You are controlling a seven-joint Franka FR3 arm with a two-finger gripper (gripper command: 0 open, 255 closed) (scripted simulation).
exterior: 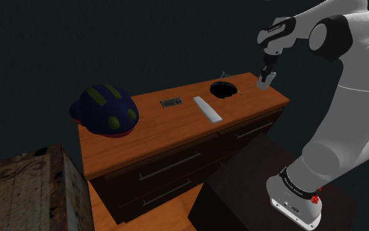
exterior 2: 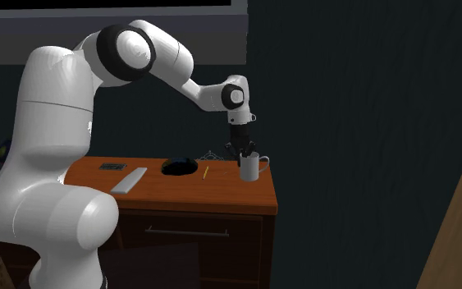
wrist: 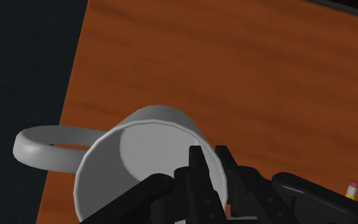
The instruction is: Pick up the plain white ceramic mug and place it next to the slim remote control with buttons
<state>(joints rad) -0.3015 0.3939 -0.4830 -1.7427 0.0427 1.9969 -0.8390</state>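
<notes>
Mug [wrist: 152, 146]: white, upright at the desk's [exterior: 150, 131] end on the shoulder view's right
Tool [wrist: 210, 156]: directly above the mug, fingers clamped on its wall at the rim, one inside, one outside
Handle [wrist: 50, 143]: on the side away from the tool, past the desk's edge
Remote [exterior: 206, 109]: flat mid-desk, well apart from the mug

Dresser [exterior: 151, 128], wooden top: blue-and-green cap [exterior: 104, 110]; small dark device [exterior: 170, 103]; grey remote [exterior: 207, 109]; black bowl [exterior: 223, 89]; pale mug [exterior: 264, 83] at corner, gripper [exterior: 266, 73] directly above.
</notes>
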